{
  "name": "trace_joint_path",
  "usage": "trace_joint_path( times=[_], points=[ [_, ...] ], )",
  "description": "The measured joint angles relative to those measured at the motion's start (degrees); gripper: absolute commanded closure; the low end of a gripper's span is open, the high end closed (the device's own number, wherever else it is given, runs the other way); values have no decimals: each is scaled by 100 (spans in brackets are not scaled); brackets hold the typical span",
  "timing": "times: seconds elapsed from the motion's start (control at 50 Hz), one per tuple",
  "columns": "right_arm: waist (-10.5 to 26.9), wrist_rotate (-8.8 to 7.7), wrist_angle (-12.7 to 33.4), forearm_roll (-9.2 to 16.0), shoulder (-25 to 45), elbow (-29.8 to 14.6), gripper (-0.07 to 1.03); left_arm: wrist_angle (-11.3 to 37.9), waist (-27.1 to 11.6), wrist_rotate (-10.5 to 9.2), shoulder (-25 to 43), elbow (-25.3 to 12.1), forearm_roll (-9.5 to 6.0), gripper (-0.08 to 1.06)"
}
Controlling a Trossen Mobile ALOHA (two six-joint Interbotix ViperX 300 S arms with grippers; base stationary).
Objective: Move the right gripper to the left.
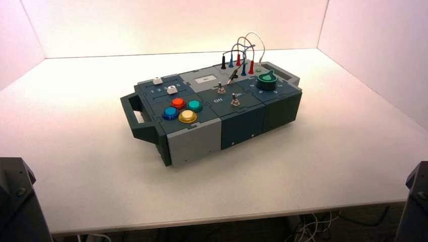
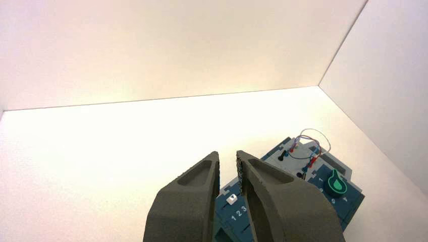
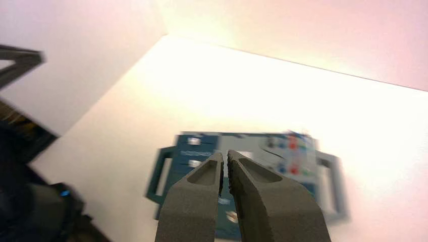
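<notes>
1. The right gripper (image 3: 225, 153) is the task's own thing; its fingers are together, with only a sliver between them, holding nothing.
2. The box (image 1: 212, 98) lies beyond its fingertips, well apart, on the table (image 1: 116, 196).
3. In the high view, the right arm (image 1: 416, 206) shows at the near right corner, right of the box.
4. The left gripper (image 2: 228, 153) waits near left, narrowly parted.

Bright white counter (image 1: 91, 186) washed with strong light, pale pinkish back wall (image 1: 176, 25) behind it, matching side walls at left (image 1: 17, 30) and right (image 1: 378, 55) meeting it at corners, loose white cables (image 1: 315, 227) in the dark space below the counter's front edge
</notes>
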Motion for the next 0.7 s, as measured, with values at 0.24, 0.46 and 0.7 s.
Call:
trace_joint_path(
  times=[0.24, 0.46, 0.7],
  points=[
    [712, 26, -360, 132, 773, -554, 89, 0, -9, 0, 0, 0, 9, 76],
    [984, 26, -457, 202, 1257, -914, 88, 0, -9, 0, -26, 0, 9, 76],
    [993, 35, -466, 211, 1222, -940, 88, 0, 0, 0, -35, 9, 0, 76]
  ],
)
